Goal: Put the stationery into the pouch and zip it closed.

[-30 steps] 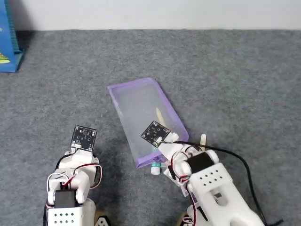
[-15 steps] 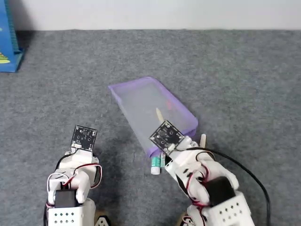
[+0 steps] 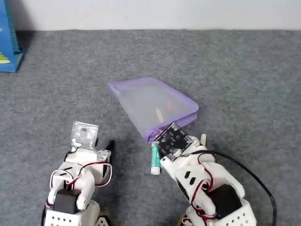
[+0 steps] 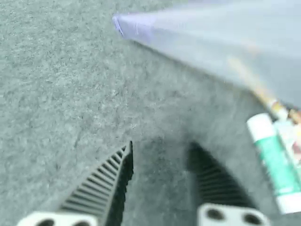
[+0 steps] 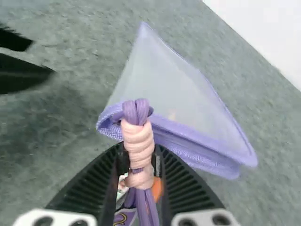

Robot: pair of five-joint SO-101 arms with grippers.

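Purple pouch (image 3: 149, 101) held some stationery; glue stick (image 3: 154, 160) lay outside beside it; right gripper (image 5: 138, 162) clamped zip cord (image 5: 138, 134); left gripper (image 4: 160, 181) gaped empty; zipping judged unfinished.

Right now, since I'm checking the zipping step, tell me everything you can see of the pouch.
The pouch is a translucent plastic sleeve with purple fabric edging, lying slantwise on the grey carpet. Its near end is bunched and raised, where the right gripper is shut on its purple-and-pink pull cord. A pale stick and an orange item show faintly inside. A green glue stick lies outside it.
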